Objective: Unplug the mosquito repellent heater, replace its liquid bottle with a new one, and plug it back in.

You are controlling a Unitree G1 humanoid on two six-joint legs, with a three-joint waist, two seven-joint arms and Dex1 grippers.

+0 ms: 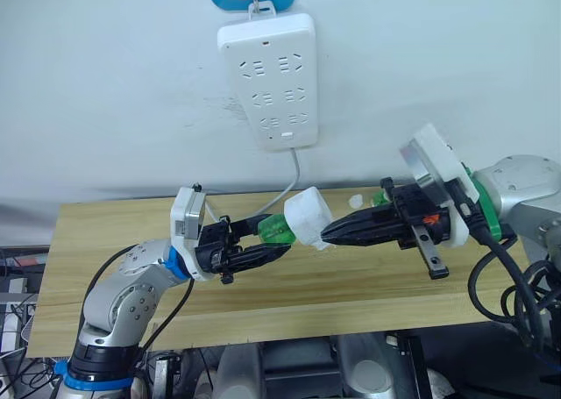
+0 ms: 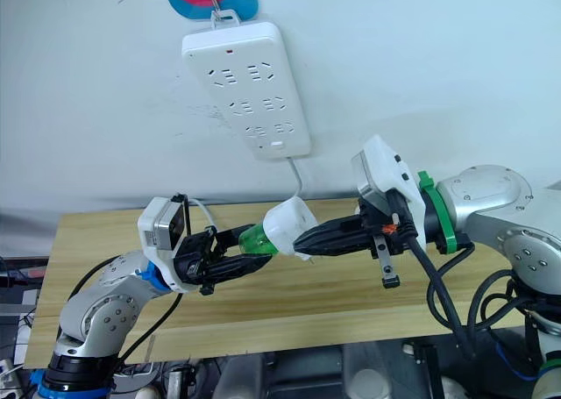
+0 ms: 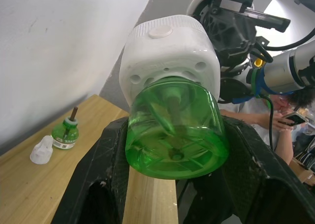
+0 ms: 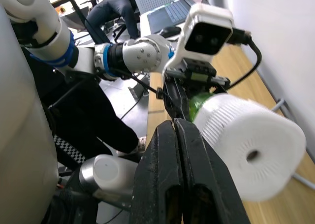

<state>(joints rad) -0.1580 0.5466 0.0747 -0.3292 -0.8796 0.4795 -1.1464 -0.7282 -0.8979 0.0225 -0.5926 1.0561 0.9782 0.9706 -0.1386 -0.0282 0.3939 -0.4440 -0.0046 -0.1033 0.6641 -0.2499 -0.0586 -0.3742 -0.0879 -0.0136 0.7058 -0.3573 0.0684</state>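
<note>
The white mosquito repellent heater (image 1: 307, 217) hangs in the air above the wooden table (image 1: 114, 241), held up by my left gripper alone, through the bottle. My right gripper (image 1: 329, 234) comes in from the right, its fingers pressed together at the heater's lower edge. My left gripper (image 1: 273, 238) is shut on the new one (image 3: 174, 130), a green bottle with no cap. Its neck sits inside the heater's underside (image 3: 170, 51). Its liquid bottle (image 3: 65, 133), green with a bare dark wick, stands upright on the table by the wall. A small white cap (image 3: 41, 150) lies beside it.
A large white power strip (image 1: 270, 79) hangs on the wall above the table, its cable dropping behind the heater. A seated person holding a phone (image 3: 280, 120) is beyond the table's right end. The table's front edge runs well in front of the grippers.
</note>
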